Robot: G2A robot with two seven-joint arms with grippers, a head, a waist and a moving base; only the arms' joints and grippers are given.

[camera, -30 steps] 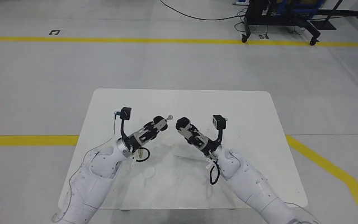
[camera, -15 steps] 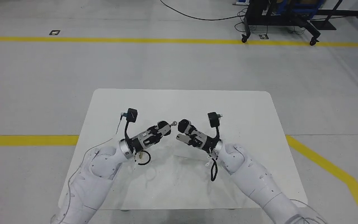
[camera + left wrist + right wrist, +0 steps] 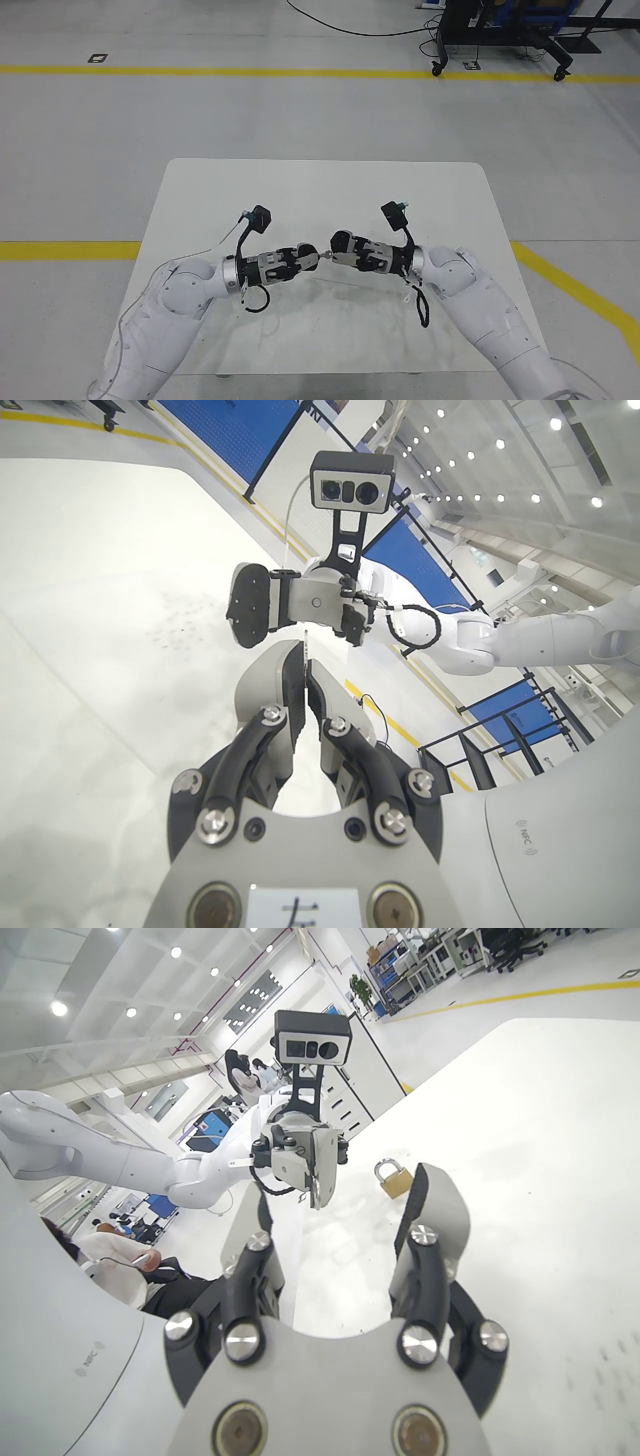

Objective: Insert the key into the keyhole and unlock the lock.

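Observation:
My left gripper point(image 3: 302, 657) is shut on a thin silver key point(image 3: 305, 648), whose round head sticks out past the fingertips. In the top view the left gripper point(image 3: 306, 259) and right gripper point(image 3: 340, 243) face each other tip to tip above the table's middle, a small gap between them. The right gripper point(image 3: 340, 1198) is open with nothing between its fingers. A brass padlock point(image 3: 393, 1180) with a silver shackle lies on the table below the grippers. The right wrist view shows the left gripper point(image 3: 320, 1188) well above the table with the key point(image 3: 315, 1184).
The white table point(image 3: 420, 190) carries both arms over its centre, with bare surface on all sides. Yellow floor lines run behind and beside it, and a dark wheeled cart point(image 3: 500, 30) stands far back on the right.
Both grippers have come down and toward the table's near side, turning to point at each other; their tips are now much closer. The key stays in the left gripper.

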